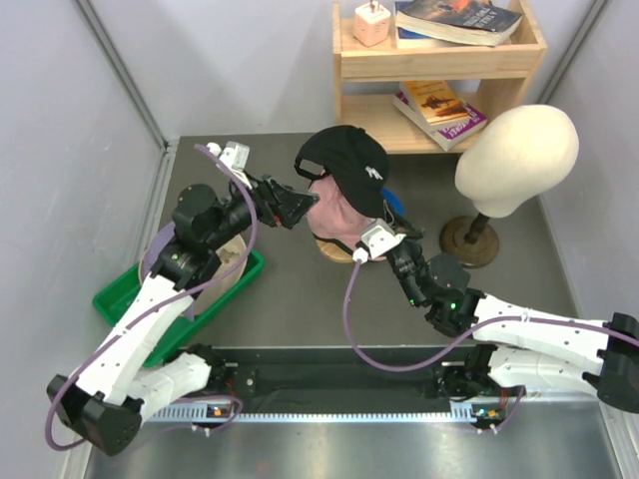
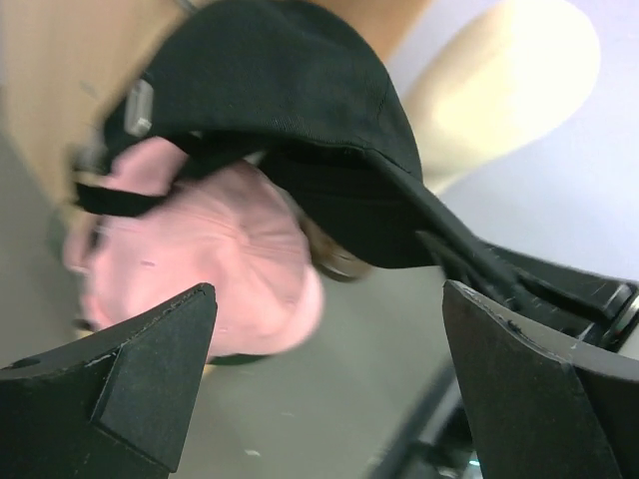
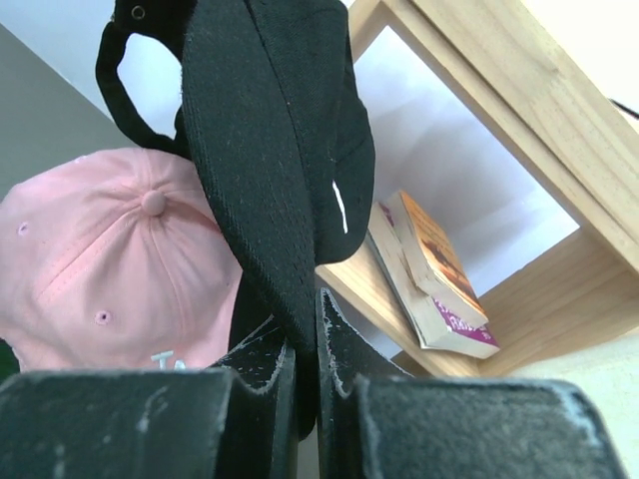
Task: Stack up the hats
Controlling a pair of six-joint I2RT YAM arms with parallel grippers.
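The right gripper (image 3: 305, 364) is clenched on the brim of the black cap (image 1: 344, 165), both fingers pressed flat against the stiff fabric. The cap is held up, its crown tipped away from the arms and its open back strap hanging over the pale pink cap (image 1: 334, 215). Whether the two caps touch cannot be told. The pair sits toward 12 o'clock on the table (image 1: 300, 299), just in front of the wooden shelf (image 1: 439, 60) with its books (image 3: 429, 269).

The left gripper (image 1: 305, 205) is released, its fingers spread wide. It sits at 9 o'clock of the pink cap, near it but holding nothing.

A sliver of a blue hat (image 1: 396, 205) shows at 3 o'clock of the pink cap, close to the right gripper. The cream mannequin head (image 1: 519, 160) stands on its post at 3 o'clock of the caps, apart from them. A green tray (image 1: 120, 299) lies at 8 o'clock under the left arm, with a lavender edge (image 1: 155, 249) showing in it, mostly hidden
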